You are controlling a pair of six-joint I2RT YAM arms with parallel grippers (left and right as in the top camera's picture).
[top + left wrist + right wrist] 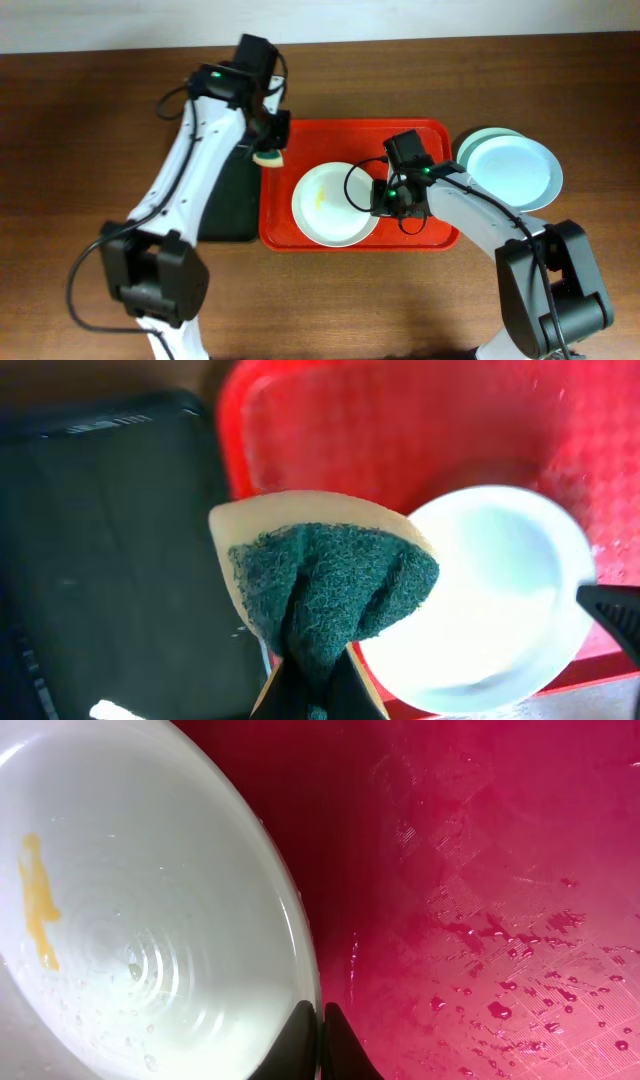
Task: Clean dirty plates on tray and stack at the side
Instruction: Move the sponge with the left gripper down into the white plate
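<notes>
One white plate [333, 205] with a yellow smear [38, 900] lies on the red tray [420, 135]. My right gripper [385, 195] is shut on this plate's right rim, one finger inside the plate [150, 900] and one outside; the right wrist view shows the gripper [322, 1030] nipping the edge. My left gripper [268, 148] hovers over the tray's left rim, shut on a yellow sponge with a green scouring face [330, 585]. From the left wrist the plate [490, 600] shows just right of the sponge.
Two plates [510, 168] are stacked on the table right of the tray, a pale blue one under a lighter one. A black tray [230, 205] lies against the red tray's left side. The red tray floor [480, 870] is wet with droplets.
</notes>
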